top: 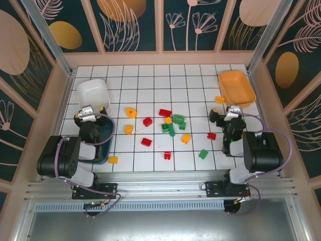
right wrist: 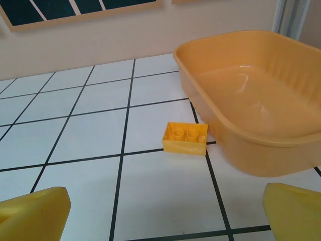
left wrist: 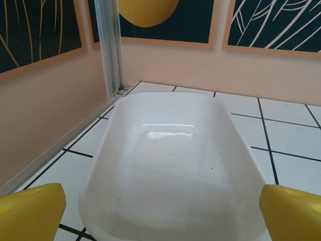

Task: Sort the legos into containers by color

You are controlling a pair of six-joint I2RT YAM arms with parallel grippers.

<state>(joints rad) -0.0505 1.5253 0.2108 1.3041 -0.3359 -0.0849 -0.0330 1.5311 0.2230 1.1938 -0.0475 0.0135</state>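
Yellow fingertips (right wrist: 35, 213) of the right tool (right wrist: 165, 221) stand wide apart, empty; ahead on the table (right wrist: 75, 135), a small yellow-orange plastic brick (right wrist: 185, 138) lies just beside the shallow orange plastic tub (right wrist: 225, 128). Centre over it, pinch squarely, lift clear of the rim.

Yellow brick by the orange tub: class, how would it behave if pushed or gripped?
Probably stiff and light: the yellow brick looks like moulded plastic. Lying flat, studs down, it would likely slide, not roll.
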